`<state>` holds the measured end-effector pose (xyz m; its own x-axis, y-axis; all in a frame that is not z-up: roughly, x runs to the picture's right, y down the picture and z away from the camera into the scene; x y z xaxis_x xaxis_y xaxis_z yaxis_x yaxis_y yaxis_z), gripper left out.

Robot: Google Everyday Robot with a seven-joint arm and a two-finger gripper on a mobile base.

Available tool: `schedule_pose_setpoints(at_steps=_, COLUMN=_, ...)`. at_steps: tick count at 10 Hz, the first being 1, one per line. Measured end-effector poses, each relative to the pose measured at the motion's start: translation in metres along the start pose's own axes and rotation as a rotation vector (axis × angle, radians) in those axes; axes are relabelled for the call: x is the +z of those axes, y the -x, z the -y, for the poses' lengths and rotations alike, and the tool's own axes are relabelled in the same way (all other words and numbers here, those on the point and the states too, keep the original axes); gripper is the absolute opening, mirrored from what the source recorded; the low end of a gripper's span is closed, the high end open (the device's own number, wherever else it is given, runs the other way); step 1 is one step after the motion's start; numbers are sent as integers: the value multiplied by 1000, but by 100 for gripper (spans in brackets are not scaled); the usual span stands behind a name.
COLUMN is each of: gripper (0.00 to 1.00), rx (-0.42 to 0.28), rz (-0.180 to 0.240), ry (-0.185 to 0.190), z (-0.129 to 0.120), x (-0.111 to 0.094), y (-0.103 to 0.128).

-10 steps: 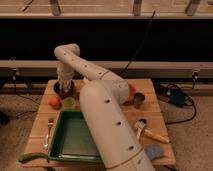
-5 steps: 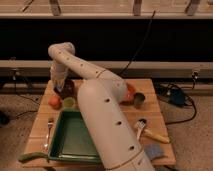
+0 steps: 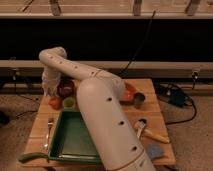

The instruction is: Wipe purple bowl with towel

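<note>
The gripper (image 3: 49,89) hung over the far left corner of the table (image 3: 152,114), fingers closed. Something pale showed at it, but I couldn't tell whether that was the towel. The purple bowl (image 3: 65,88) sat just to its right. In front of the bowl stood a small orange thing (image 3: 55,102) and a green one (image 3: 69,102). A green tray (image 3: 70,145) filled the front left, with a fork (image 3: 50,131) along its left side.
</note>
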<state>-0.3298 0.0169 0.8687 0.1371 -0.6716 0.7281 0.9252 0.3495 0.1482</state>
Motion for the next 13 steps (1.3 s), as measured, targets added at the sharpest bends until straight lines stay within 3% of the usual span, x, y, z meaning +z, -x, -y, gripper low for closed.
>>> schedule_pose_setpoints(at_steps=4, gripper=0, rx=63, rz=9, ry=5, z=-55, x=-12, y=-15)
schedule_pose_setpoints(at_steps=8, gripper=0, rx=181, rz=-24, ry=3, z=-115, x=-36, y=-53)
schedule_pose_setpoints(at_steps=10, gripper=0, rx=211, rz=-37, ry=-7, z=-118, x=-41, y=-67)
schedule_pose_setpoints(at_steps=13, gripper=0, rx=214, rz=-55, ry=-25, z=-90, x=-42, y=-78)
